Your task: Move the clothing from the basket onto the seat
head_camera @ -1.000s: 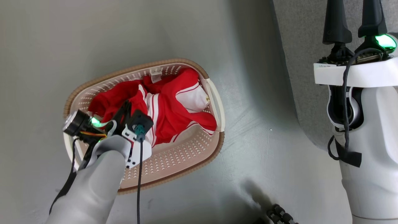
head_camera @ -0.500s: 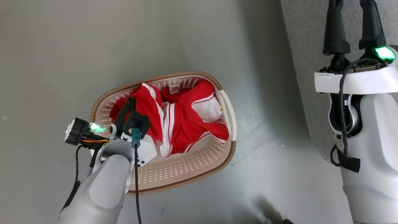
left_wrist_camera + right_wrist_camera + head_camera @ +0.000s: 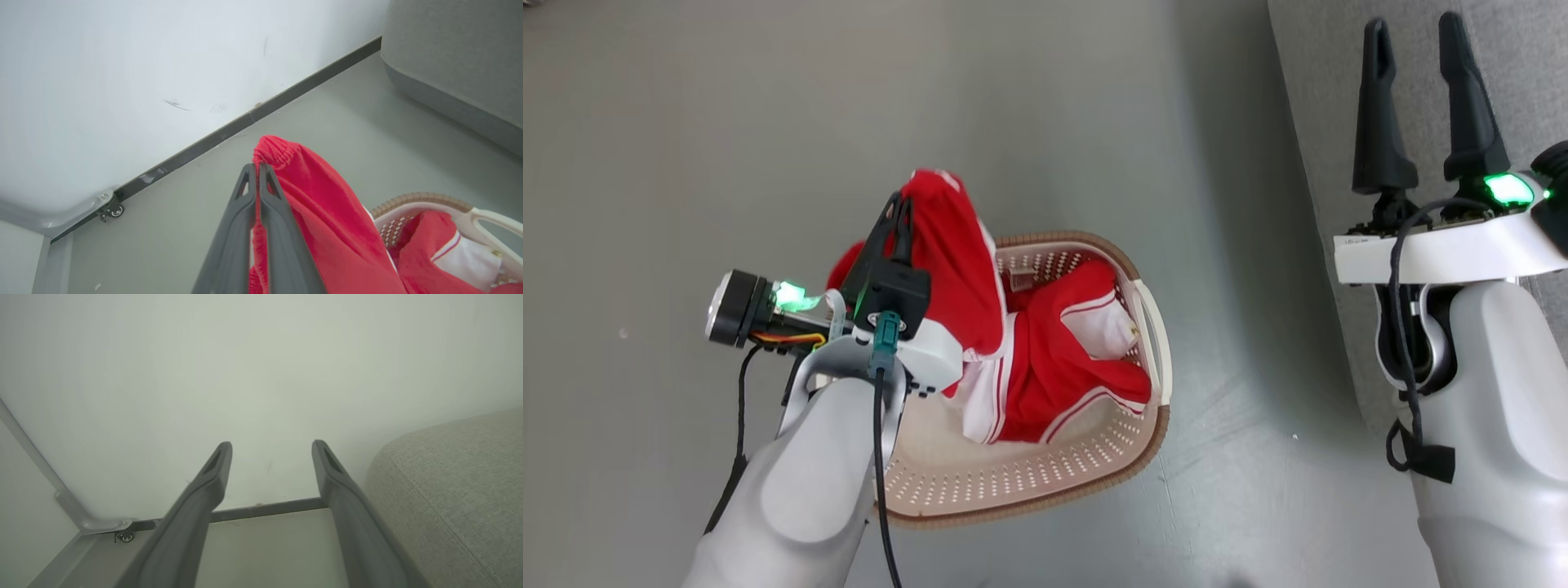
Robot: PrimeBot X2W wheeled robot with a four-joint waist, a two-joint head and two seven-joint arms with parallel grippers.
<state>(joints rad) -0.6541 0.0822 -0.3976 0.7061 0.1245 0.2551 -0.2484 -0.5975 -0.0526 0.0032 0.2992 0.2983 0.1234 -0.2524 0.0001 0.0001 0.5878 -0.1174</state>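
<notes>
On the grey floor stands the cream basket [image 3: 1094, 478] with its brown rim. My left gripper [image 3: 900, 204] is shut on a fold of red clothing [image 3: 956, 261], which hangs lifted above the basket's left rim. In the left wrist view the gripper [image 3: 256, 167] pinches the garment's gathered edge [image 3: 318, 204]. A second red and white garment [image 3: 1078, 359] lies inside the basket [image 3: 412, 200]. My right gripper [image 3: 1413, 33] stands open and holds nothing, over the edge of the grey seat [image 3: 1511, 73]. The right wrist view shows that gripper [image 3: 271, 447] beside the seat [image 3: 457, 490].
A white wall with a dark baseboard [image 3: 245, 120] runs behind the floor. A small caster [image 3: 116, 211] sits under a pale panel at the wall's corner. Bare grey floor [image 3: 727, 122] surrounds the basket.
My left gripper has risen with the red garment, pulling it up out of the basket. The head camera has shifted, so basket and right gripper sit lower in the picture.
</notes>
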